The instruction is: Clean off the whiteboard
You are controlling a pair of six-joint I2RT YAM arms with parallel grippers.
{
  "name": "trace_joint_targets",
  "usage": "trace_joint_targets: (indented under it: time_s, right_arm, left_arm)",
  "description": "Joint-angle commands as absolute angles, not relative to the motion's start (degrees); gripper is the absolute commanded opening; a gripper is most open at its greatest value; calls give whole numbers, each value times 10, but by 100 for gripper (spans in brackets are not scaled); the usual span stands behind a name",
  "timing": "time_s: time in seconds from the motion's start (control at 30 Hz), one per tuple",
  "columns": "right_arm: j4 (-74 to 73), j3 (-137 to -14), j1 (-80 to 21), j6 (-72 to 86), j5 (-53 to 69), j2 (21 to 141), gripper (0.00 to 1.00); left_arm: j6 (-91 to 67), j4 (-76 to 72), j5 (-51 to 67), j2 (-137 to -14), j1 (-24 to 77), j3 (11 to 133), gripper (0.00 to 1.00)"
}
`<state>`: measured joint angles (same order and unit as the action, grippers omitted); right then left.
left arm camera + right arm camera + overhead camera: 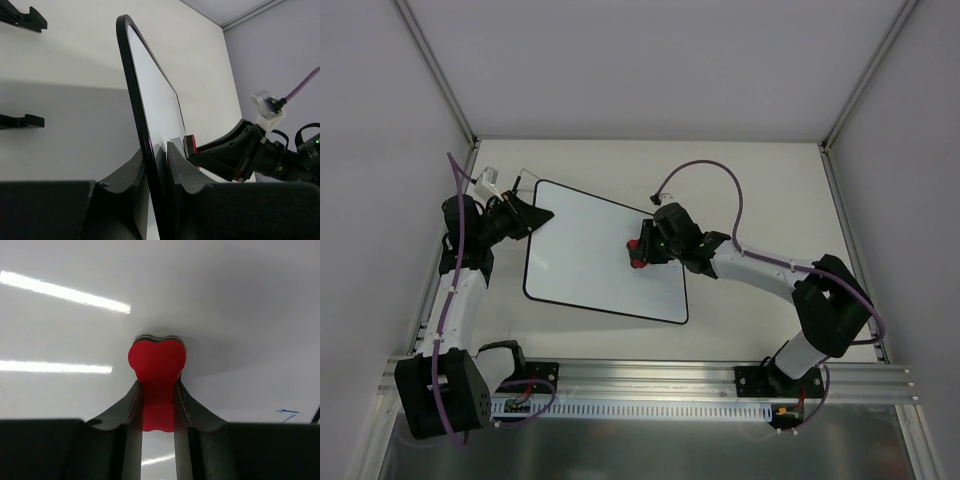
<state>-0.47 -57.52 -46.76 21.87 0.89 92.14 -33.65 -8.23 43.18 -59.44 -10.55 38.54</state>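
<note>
- Over the white table, left of centre: the whiteboard, held up at a tilt and turned askew, with a thin black border all round.
- At its upper left corner: the left gripper, clenched on the board's edge.
- In the left wrist view: the black rim seen edge-on, pinched between the two fingers, one on each face.
- Over the board's right part, near the right edge: the right gripper, clamped on the red eraser.
- In the right wrist view: the eraser's narrow waist squeezed between the fingers, its rounded lobed end sticking out beyond them and pressed against the white surface, a dark pad layer at the contact.
- Low at the right of that same view: a small blue marker trace on the board, well apart from the eraser.
- Beyond the left fingers, in the left wrist view: the eraser's red edge touching the board's face.
</note>
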Motion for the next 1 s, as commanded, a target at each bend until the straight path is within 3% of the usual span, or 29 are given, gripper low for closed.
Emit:
trace_joint_targets:
  time_s: [0.0, 0.27, 0.53, 0.77, 0.97]
  right_arm:
    - [-20, -574, -504, 239, 49, 923, 0]
    - [-18, -476, -456, 248, 9, 890, 0]
    - [16, -342, -346, 239, 5, 839, 0]
    - [30, -332, -331, 235, 32, 832, 0]
    - [18, -380, -384, 215, 70, 821, 0]
  left_arm:
    - [-269, -207, 467, -563, -93, 426, 0]
    - [-271, -202, 464, -561, -93, 429, 0]
    - [-270, -200, 466, -561, -94, 432, 0]
    - [-271, -200, 463, -561, -94, 430, 0]
    - [-271, -200, 465, -562, -93, 431, 0]
